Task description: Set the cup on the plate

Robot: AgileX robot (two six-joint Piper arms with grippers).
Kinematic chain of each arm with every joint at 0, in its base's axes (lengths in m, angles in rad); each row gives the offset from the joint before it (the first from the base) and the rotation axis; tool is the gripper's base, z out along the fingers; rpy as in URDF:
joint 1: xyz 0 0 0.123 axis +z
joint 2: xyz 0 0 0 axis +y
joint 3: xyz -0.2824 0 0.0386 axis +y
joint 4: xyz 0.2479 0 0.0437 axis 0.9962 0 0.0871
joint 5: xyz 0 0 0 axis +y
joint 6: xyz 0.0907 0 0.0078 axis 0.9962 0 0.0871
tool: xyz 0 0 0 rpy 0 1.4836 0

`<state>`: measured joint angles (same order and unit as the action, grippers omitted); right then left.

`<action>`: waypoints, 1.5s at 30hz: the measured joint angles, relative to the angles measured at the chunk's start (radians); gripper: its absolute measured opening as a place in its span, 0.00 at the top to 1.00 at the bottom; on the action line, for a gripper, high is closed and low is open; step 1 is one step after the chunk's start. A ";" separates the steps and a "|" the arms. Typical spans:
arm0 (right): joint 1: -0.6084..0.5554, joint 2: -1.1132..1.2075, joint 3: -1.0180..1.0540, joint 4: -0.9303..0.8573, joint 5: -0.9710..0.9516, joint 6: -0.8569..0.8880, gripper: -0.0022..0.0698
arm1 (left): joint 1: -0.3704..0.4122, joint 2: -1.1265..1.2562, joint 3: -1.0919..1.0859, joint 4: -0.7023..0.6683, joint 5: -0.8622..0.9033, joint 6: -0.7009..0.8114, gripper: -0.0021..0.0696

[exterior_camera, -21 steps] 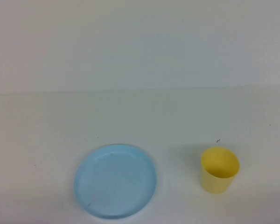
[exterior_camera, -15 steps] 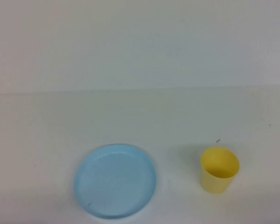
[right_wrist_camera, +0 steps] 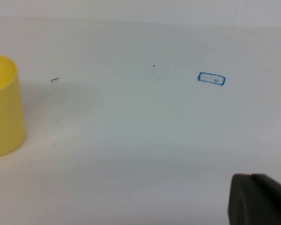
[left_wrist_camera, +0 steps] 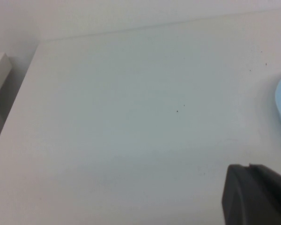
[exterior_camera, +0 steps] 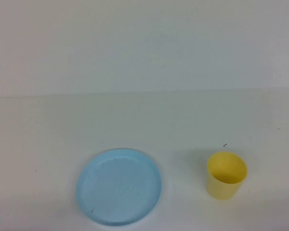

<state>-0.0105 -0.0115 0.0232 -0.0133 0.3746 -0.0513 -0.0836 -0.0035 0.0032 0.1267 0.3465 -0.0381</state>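
Nothing's changing: cup (exterior_camera: 226, 175) is sitting at 3 o'clock of the plate (exterior_camera: 119, 186), my left gripper (left_wrist_camera: 257, 194) and right gripper (right_wrist_camera: 260, 199) idling back, jaws shut, empty.

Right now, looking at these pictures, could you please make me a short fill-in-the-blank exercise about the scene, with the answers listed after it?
1. The small yellow plastic cup stands on the plate's ____ side in the high view.
2. The cup stands ____, its mouth open upward.
3. The round light blue plastic plate holds ____.
4. The left gripper and the right gripper, both shut, touch ____ object.

Answers: right; upright; nothing; no
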 joint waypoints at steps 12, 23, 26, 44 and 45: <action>0.000 0.000 0.000 0.000 0.000 0.000 0.97 | 0.000 0.002 -0.002 0.049 -0.147 -0.002 0.97; 0.000 0.000 0.004 0.000 -0.118 0.000 0.97 | 0.000 0.002 -0.002 0.057 -0.378 -0.002 0.97; 0.000 0.000 0.004 0.000 -0.225 0.000 0.97 | 0.000 0.002 -0.002 0.053 -0.439 -0.002 0.97; 0.000 0.000 0.004 0.032 -0.424 0.002 0.97 | 0.000 0.002 -0.003 0.072 -0.510 -0.135 0.97; 0.000 0.000 0.004 0.048 -0.431 0.003 0.97 | 0.000 0.002 -0.003 0.072 -0.510 -0.176 0.97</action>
<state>-0.0105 -0.0115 0.0271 0.0350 -0.0560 -0.0478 -0.0836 -0.0014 0.0000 0.1990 -0.1636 -0.2144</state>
